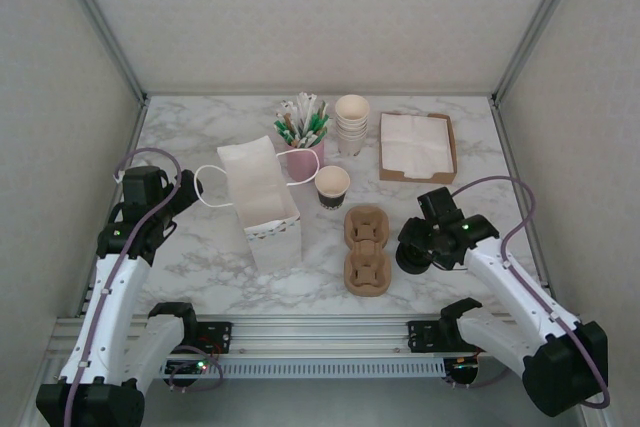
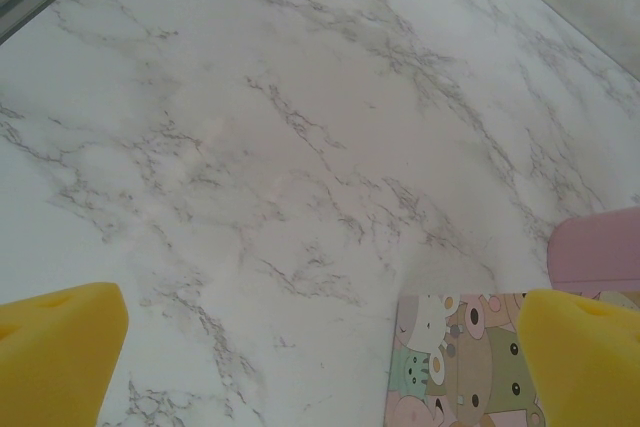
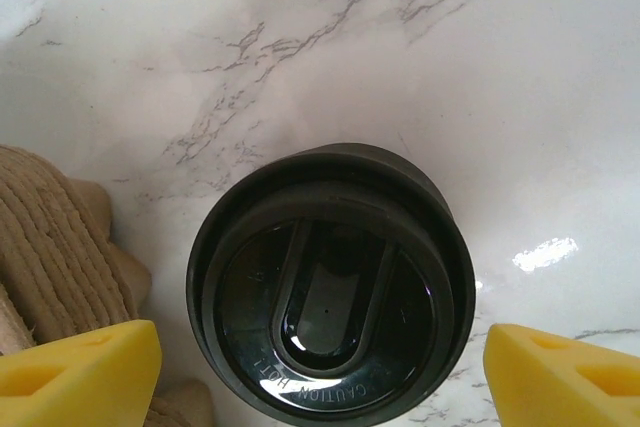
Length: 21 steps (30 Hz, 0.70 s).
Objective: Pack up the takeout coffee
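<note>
Right hand wide open over black lids; coffee cup sits far-left of it, past carrier. Left hand wide, by bag.

A white marble-patterned surface with grey veins is enclosed by pale textured walls on three sides. Grey metal posts stand at the back corners.
</note>
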Each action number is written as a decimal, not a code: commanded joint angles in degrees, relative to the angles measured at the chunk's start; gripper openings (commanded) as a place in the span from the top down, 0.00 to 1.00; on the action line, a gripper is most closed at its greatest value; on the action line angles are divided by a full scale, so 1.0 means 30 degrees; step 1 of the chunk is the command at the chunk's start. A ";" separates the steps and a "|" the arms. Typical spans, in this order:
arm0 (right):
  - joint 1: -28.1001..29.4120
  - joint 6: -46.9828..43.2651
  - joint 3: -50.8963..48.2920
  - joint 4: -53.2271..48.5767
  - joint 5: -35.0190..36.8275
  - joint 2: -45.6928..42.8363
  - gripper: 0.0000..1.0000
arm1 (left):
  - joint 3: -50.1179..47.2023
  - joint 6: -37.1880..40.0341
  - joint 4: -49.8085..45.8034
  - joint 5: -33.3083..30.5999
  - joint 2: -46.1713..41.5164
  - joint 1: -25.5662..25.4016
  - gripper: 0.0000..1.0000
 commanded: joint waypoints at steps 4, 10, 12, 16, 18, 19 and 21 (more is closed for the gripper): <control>-0.0133 -0.0131 -0.0263 0.0037 0.0429 0.0348 0.15 | -0.0215 0.0273 -0.0190 -0.0066 -0.0104 0.0172 0.00; -0.0134 -0.0303 -0.0377 0.0553 0.0177 0.0641 0.15 | -0.0229 0.0305 -0.0192 -0.0059 -0.0075 0.0180 0.00; -0.0151 -0.0319 -0.0410 0.0496 0.0247 0.0801 0.15 | -0.0230 0.0295 -0.0195 -0.0059 -0.0074 0.0173 0.00; -0.0141 -0.0176 -0.0521 0.0504 0.0541 0.0868 0.16 | -0.0215 0.0313 -0.0208 -0.0118 -0.0057 0.0178 0.00; -0.0152 -0.0187 -0.0588 0.0624 0.0542 0.0948 0.17 | -0.0244 0.0314 -0.0222 -0.0137 -0.0069 0.0186 0.00; -0.0159 -0.0215 -0.0613 0.0672 0.0544 0.1029 0.17 | -0.0230 0.0310 -0.0211 -0.0173 -0.0074 0.0200 0.00; -0.0157 -0.0241 -0.0724 0.0730 0.0556 0.1109 0.17 | -0.0244 0.0285 -0.0225 -0.0172 -0.0046 0.0186 0.00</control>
